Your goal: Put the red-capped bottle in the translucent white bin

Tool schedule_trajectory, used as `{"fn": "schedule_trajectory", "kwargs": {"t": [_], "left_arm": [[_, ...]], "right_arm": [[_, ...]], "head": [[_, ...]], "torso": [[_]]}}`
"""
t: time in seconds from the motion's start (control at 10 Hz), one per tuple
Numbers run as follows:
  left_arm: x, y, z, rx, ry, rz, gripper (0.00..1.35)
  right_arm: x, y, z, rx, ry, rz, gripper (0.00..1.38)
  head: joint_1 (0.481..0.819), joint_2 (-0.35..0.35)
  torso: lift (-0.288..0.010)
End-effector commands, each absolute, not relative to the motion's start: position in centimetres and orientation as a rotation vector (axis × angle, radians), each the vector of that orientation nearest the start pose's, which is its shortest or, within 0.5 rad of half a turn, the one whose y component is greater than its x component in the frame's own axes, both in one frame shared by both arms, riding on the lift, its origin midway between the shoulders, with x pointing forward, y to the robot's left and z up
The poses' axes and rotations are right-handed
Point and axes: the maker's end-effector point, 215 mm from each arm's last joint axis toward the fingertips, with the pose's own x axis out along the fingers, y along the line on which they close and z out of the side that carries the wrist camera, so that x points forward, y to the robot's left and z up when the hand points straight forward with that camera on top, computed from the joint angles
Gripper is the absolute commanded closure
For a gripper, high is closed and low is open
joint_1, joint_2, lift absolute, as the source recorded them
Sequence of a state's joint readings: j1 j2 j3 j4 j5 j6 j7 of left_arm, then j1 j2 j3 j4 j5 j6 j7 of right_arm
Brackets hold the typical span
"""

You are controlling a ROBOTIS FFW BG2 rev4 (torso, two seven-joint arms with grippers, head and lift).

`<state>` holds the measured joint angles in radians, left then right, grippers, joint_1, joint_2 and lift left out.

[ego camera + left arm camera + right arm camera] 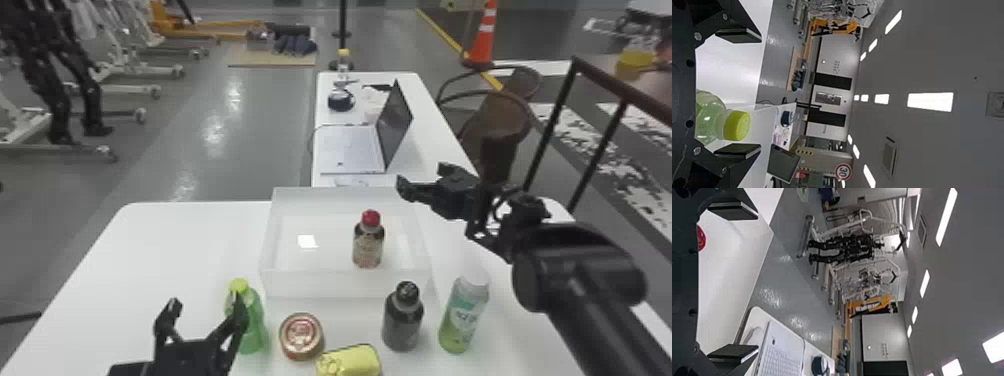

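The red-capped bottle [369, 240] stands upright inside the translucent white bin [345, 284], in its right half. My right gripper [419, 179] is open above the bin's right rear side, apart from the bottle; in the right wrist view the gripper [734, 282] has nothing between its fingers, and part of the red cap [701, 238] shows near it. Low at the front left, my left gripper [205, 305] stands open beside the green bottle; in the left wrist view that gripper [738, 94] has its fingers wide apart.
The green bottle [252, 322] is left of the bin's front corner. Along the bin's front are a red-and-white can [301, 336], a yellow tin [350, 361], a dark bottle [402, 322] and a white-capped bottle [462, 315]. A laptop [350, 150] lies open behind.
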<state>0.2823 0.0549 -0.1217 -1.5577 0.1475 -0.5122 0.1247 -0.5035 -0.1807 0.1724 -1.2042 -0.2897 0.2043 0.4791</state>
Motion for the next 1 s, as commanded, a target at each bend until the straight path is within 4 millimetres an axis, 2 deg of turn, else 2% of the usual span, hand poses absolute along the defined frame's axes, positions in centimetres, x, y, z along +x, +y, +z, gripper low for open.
{"fn": "schedule_trajectory", "kwargs": {"t": [0.0,0.2,0.3,0.5,0.6,0.7,0.8,0.9], "left_arm": [[47.9,22.1,-35.4,-0.145,-0.196,0.057,0.30],[47.9,22.2,-35.1,-0.144,-0.206,0.061,0.30],[47.9,22.2,-34.9,-0.144,-0.212,0.060,0.30],[48.0,22.1,-34.4,-0.128,-0.228,0.057,0.30],[47.9,22.1,-34.3,-0.126,-0.230,0.057,0.30],[47.8,22.3,-34.3,-0.126,-0.234,0.063,0.30],[47.8,22.3,-34.1,-0.119,-0.240,0.063,0.30],[47.8,22.5,-34.0,-0.116,-0.242,0.065,0.30]], "right_arm": [[67.8,-18.2,-24.7,0.025,0.062,0.457,0.11],[64.6,-24.7,-23.6,-0.006,0.044,0.336,0.11],[62.9,-28.0,-24.3,0.013,0.037,0.282,0.11],[59.1,-31.8,-27.1,0.035,-0.002,0.275,0.11],[57.5,-32.9,-27.9,0.004,-0.021,0.301,0.11],[56.0,-33.2,-29.3,0.005,-0.033,0.312,0.11],[54.5,-33.0,-31.8,0.017,-0.010,0.321,0.11],[53.6,-32.4,-33.4,0.025,0.003,0.376,0.11]], "head": [[0.549,0.000],[0.549,0.000],[0.549,0.000],[0.549,0.000],[0.549,0.000],[0.549,0.000],[0.549,0.000],[0.549,0.000]], "torso": [[-0.100],[-0.100],[-0.100],[-0.100],[-0.100],[-0.100],[-0.100],[-0.100]]}}
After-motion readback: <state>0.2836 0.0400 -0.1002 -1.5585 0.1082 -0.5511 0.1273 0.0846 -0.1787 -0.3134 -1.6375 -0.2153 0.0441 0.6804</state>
